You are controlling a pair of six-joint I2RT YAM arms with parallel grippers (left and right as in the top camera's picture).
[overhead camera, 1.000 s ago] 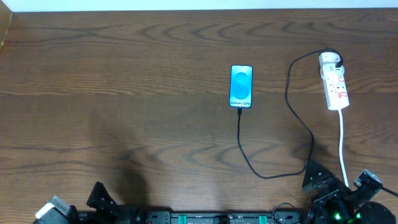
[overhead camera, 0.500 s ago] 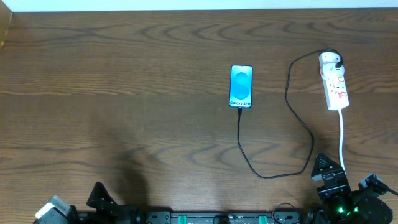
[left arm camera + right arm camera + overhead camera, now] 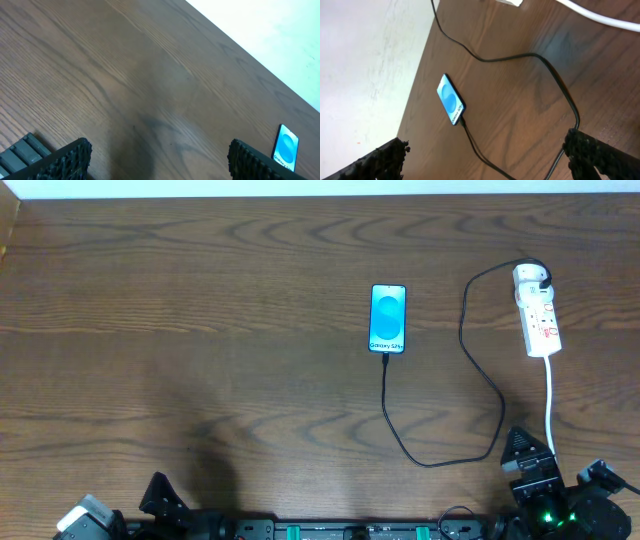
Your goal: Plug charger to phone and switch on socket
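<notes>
There is one phone (image 3: 388, 319), one charger (image 3: 385, 390), one socket (image 3: 542, 323), one thick white cord (image 3: 549, 400) and two grippers, all on or over a dark wooden table (image 3: 200, 330). In the overhead view the phone lies flat just right of the frame's centre with its cyan screen lit. The charger's thin black cable meets the phone's lower short edge, then drops toward the bottom of the frame. From there it loops right and climbs to a white plug adapter (image 3: 533, 277) at the top end of the socket in the upper right. The white cord leaves the socket's lower end and runs straight down to the lower right. The socket's red switch marks are too small to read.

Only the overhead view shows the whole socket. The left wrist view has mostly bare wood, with the phone at its lower right edge. The right wrist view shows the phone left of centre, the cable curling past it, and the white cord crossing the upper right corner.

The left gripper (image 3: 160, 150) is spread wide, its fingers (image 3: 65, 160) in the frame's lower corners, grasping nothing. The right gripper (image 3: 486, 140) is equally wide apart above the cable and holds nothing.
</notes>
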